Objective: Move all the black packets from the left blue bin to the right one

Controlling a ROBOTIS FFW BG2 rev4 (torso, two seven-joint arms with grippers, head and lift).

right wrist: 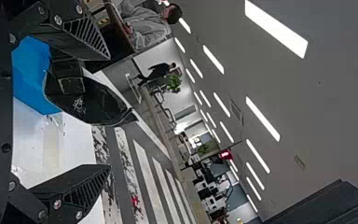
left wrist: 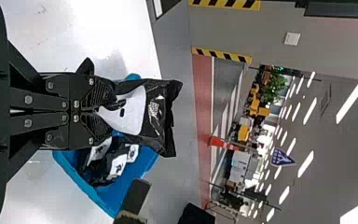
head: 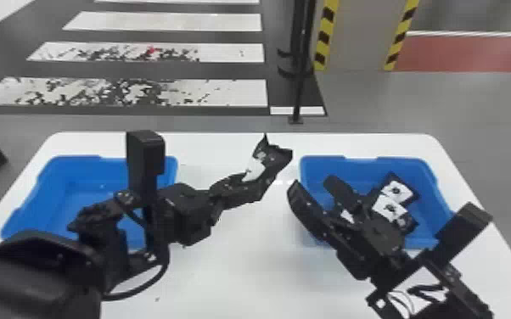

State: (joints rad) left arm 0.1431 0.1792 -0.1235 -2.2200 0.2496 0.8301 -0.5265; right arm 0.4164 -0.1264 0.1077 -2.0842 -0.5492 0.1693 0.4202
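My left gripper (head: pixel 263 180) is above the table between the bins, shut on a black packet (head: pixel 279 158) with a white label. In the left wrist view the left gripper (left wrist: pixel 111 112) pinches one end of the packet (left wrist: pixel 161 109). My right gripper (head: pixel 314 186) stands open over the near left part of the right blue bin (head: pixel 411 163). Beyond the open right gripper (right wrist: pixel 108 113) in the right wrist view is the held packet (right wrist: pixel 93 102), apart from its fingers. Several packets (head: pixel 396 191) lie in the right bin. The left arm partly covers the left blue bin (head: pixel 85 161).
Both bins stand on a white table (head: pixel 233 271), with a gap of tabletop between them. A black post (head: pixel 300 85) stands on the floor beyond the table's far edge. The right forearm hangs over the near side of the right bin.
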